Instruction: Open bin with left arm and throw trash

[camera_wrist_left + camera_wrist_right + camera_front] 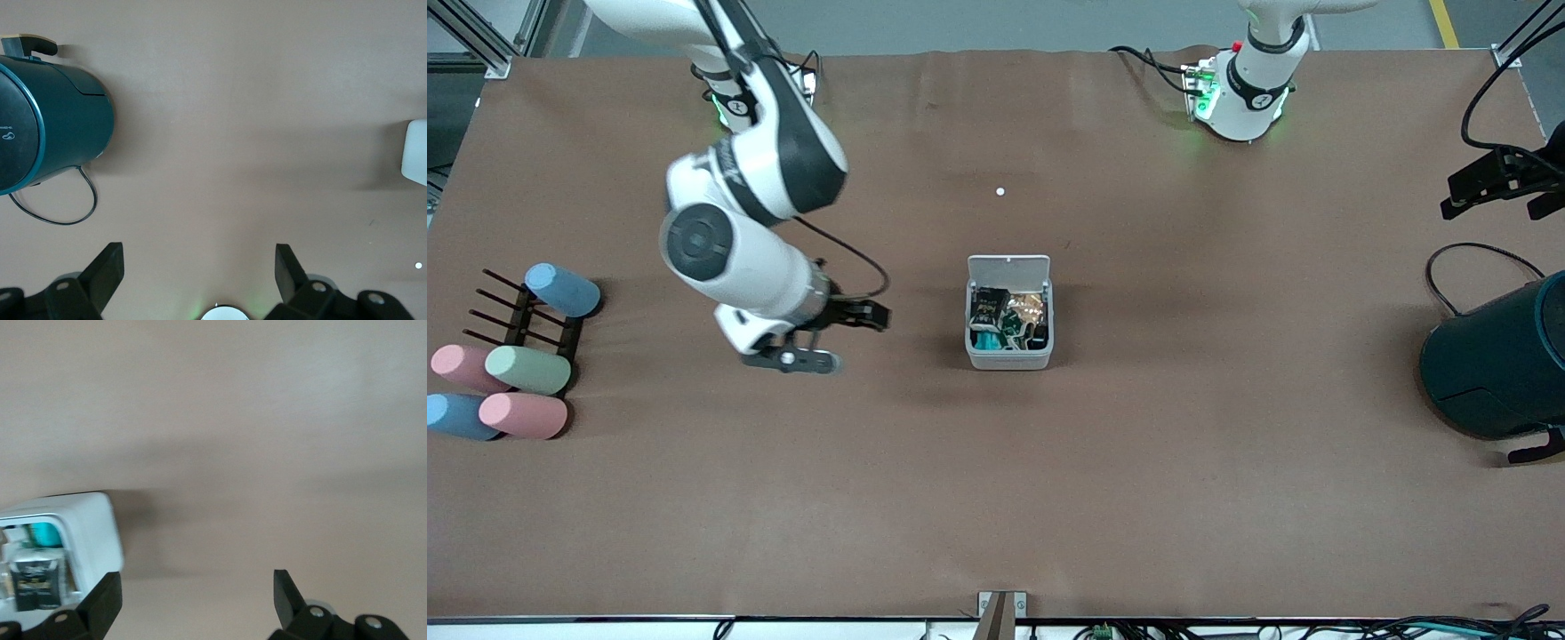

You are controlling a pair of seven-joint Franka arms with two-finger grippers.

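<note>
- Nearest the front camera, at the right arm's end of the bench, lie pastel cylinders: a pink cylinder (523, 415) and a blue cylinder (459, 416), then a green cylinder (527, 370) and another pink one (464, 366) against a black rack (534, 320); a second blue one (562, 289) rests on that rack.
- At the left arm's end stands a dark teal cylinder (1498, 364) with a black cable, close to the bench edge.
- The bin (1009, 358) sits at mid-bench, its lid (1009, 266) swung open and standing up on the side toward the robots' bases.
- Inside it lies the trash (1007, 318): a black-and-silver foil packet (987, 308), crumpled foil and something teal.
- The right pincer (867, 316) hangs over bare bench beside the bin, toward the right arm's end, fingers spread wide and holding nothing.
- A tiny white dot (1000, 191) lies on the cloth between bin and bases.
- The left pincer (200, 267) waits above the left arm's end, fingers wide apart, empty.
</note>
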